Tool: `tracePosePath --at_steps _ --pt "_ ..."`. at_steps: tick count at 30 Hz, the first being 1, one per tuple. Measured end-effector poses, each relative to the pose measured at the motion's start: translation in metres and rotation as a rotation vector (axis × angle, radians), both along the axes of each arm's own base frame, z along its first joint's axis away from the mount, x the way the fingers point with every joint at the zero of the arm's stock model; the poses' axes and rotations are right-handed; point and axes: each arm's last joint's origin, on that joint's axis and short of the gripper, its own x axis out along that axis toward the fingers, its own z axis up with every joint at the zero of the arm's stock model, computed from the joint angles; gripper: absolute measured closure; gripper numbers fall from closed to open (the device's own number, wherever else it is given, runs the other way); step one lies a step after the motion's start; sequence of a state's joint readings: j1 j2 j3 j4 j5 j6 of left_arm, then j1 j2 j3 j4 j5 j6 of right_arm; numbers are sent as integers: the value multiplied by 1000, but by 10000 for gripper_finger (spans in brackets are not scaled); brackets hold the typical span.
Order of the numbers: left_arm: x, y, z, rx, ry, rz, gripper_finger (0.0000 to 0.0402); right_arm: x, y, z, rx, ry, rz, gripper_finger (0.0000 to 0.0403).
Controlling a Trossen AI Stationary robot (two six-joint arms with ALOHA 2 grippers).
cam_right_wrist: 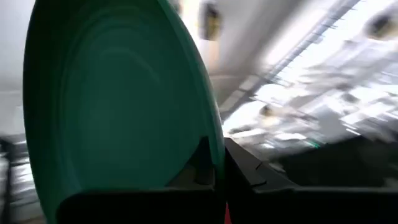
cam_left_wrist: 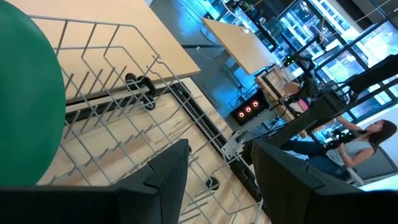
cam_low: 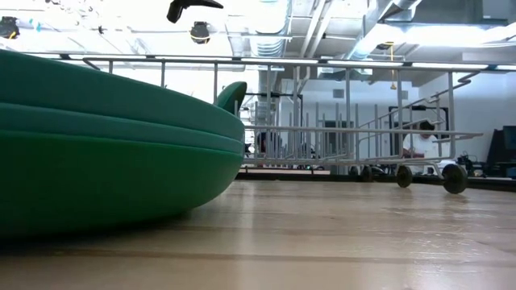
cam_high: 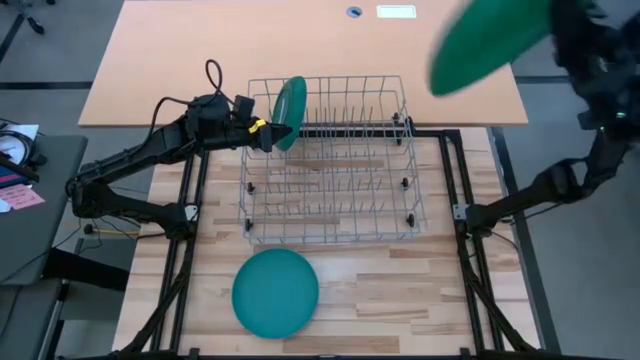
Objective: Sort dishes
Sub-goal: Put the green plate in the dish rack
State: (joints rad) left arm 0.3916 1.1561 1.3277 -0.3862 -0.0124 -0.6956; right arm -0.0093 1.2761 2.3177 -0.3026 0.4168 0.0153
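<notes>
A wire rack point(cam_high: 330, 165) stands mid-table. A dark green plate point(cam_high: 290, 110) stands on its edge between the tines at the rack's far left corner; it also shows in the left wrist view point(cam_left_wrist: 25, 99) and the low view point(cam_low: 232, 97). My left gripper point(cam_high: 266, 130) is open right beside that plate, which is not between its fingers point(cam_left_wrist: 217, 180). A teal plate point(cam_high: 275, 292) lies flat on the table in front of the rack. My right gripper point(cam_high: 552, 28) is shut on another green plate point(cam_high: 490, 45), raised high over the table's far right. My right gripper pinches the green plate's rim point(cam_right_wrist: 208, 158) between its two fingers, one on each face. The fingers reach in from the table's right side. The plate is lifted clear, high above the rack and tilted, and extends from the fingers toward the table's left.
The rack's other slots hold nothing. The desk point(cam_high: 300, 60) lies behind the rack's far side. In the low view the teal plate point(cam_low: 97, 153) fills the left foreground. A person point(cam_left_wrist: 367, 146) shows in the room beyond the table.
</notes>
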Motion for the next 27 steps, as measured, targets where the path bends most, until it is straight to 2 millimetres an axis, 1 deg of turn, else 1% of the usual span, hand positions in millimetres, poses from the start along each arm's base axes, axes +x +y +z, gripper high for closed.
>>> tracePosePath --at_steps 2,7,10,12,14,18,20,23,27 --pt "0 0 0 0 0 0 228 8 -3 -2 65 18 -72 389" --pt "0 0 0 0 0 0 228 36 -9 -12 250 91 -293 388" --pt "0 0 0 -4 -2 1 228 50 -13 -26 437 149 -450 388" --pt "0 0 0 -8 -3 2 228 54 -16 -40 518 212 -531 388" --pt "0 0 0 -8 -3 2 228 52 -19 -50 565 245 -527 388" --pt "0 0 0 -11 -5 2 228 40 -22 -67 653 317 -377 388" --pt "0 0 0 -11 -5 2 228 34 -22 -75 690 373 -350 388" --pt "0 0 0 -20 -12 2 228 32 -20 -83 715 437 -320 388" --pt "1 -1 4 -30 -58 -23 228 36 -15 -86 687 504 -281 388"
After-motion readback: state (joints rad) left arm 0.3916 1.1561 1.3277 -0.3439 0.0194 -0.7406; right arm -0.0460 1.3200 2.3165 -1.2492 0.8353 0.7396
